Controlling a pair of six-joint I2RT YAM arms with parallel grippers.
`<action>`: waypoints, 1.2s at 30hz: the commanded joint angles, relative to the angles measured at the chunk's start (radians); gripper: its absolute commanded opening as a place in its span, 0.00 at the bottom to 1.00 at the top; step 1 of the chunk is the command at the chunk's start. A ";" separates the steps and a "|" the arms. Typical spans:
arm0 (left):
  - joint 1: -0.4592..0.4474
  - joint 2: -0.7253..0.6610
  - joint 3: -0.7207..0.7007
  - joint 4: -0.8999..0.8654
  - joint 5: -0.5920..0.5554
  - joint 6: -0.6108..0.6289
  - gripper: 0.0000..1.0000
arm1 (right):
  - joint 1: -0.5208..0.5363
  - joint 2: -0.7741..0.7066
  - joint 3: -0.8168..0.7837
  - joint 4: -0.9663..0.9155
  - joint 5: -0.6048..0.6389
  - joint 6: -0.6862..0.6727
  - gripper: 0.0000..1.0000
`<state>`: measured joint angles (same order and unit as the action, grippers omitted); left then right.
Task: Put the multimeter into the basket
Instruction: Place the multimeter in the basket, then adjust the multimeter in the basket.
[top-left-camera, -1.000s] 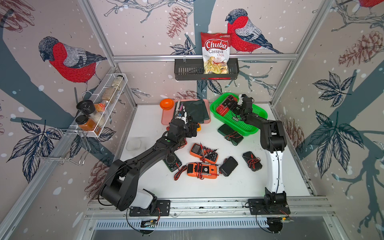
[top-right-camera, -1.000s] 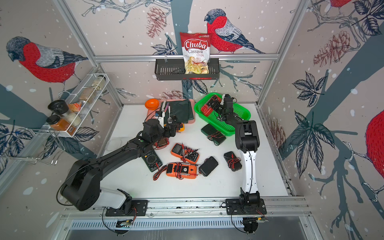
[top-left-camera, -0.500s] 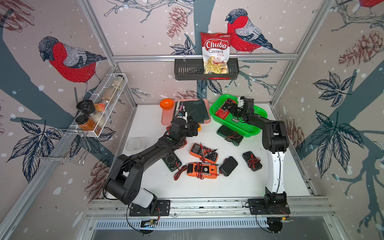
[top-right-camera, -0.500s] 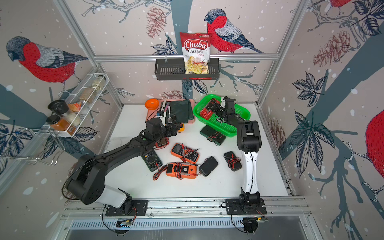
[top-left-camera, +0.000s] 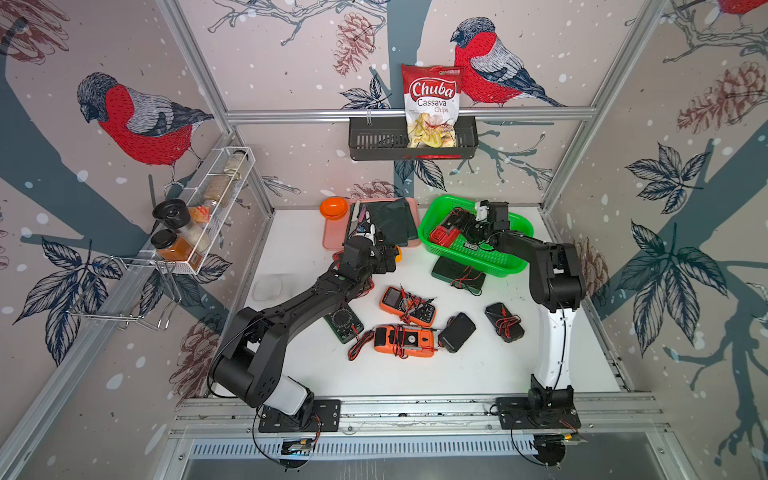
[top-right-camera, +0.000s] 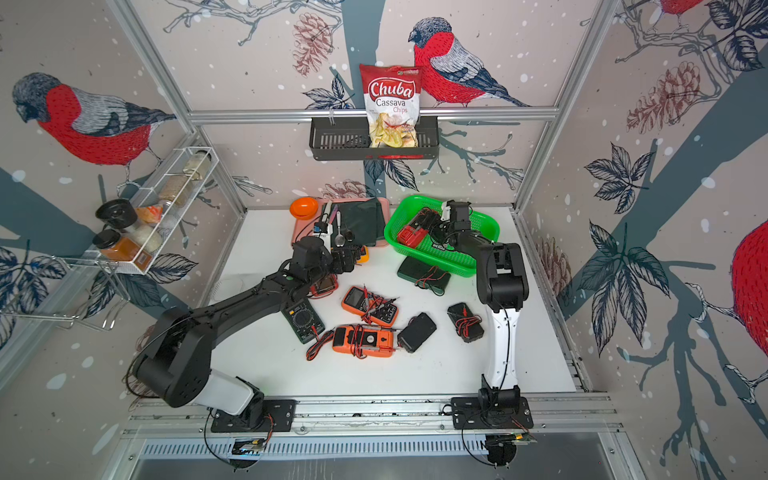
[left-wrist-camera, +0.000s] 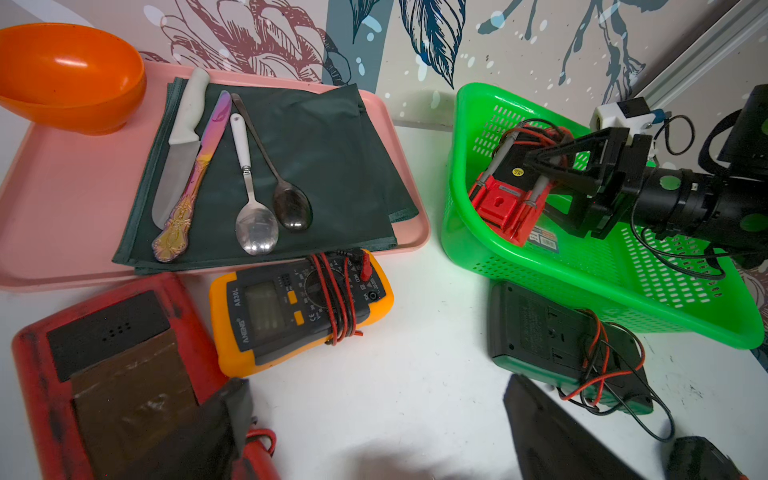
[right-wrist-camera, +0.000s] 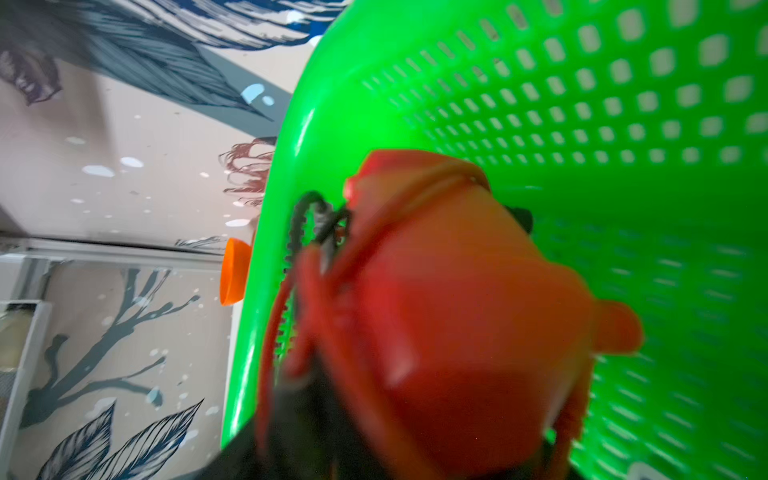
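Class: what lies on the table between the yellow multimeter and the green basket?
Nothing: the left wrist view shows bare white table between the yellow multimeter and the green basket.

On my monitor, the perforated plastic basket (left-wrist-camera: 540, 282) shows bright green, the boxy multimeter (left-wrist-camera: 507, 208) red and black; I also see a yellow-cased rectangular meter (left-wrist-camera: 299, 307), a pale pink plastic tray (left-wrist-camera: 75, 199), dark green folded cloth (left-wrist-camera: 332, 166), orange round bowl (left-wrist-camera: 70, 75).

Read "Chuba Cassava Chips" on the red-and-white snack bag (top-left-camera: 432, 104) in both top views. In the left wrist view, made out "ANENG" and "A830L" on the yellow multimeter (left-wrist-camera: 299, 307), with "COM" and "10A" by its jacks. Found the barcode sticker (left-wrist-camera: 542, 240) in the green basket (left-wrist-camera: 540, 274) too small to read.
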<state>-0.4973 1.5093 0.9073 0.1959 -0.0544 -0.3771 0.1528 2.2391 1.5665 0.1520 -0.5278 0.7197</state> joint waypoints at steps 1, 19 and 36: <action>0.000 0.000 0.006 0.017 0.002 0.002 0.98 | -0.002 -0.006 0.039 -0.091 0.089 -0.062 0.83; 0.000 0.005 0.002 0.016 0.005 0.000 0.98 | 0.005 0.011 0.117 -0.239 0.154 -0.125 0.96; 0.000 0.000 -0.007 0.007 0.010 0.006 0.98 | 0.087 0.008 0.143 -0.181 0.248 -0.002 1.00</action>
<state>-0.4973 1.5112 0.9028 0.1921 -0.0521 -0.3767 0.2356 2.2387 1.6920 -0.0380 -0.3355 0.6819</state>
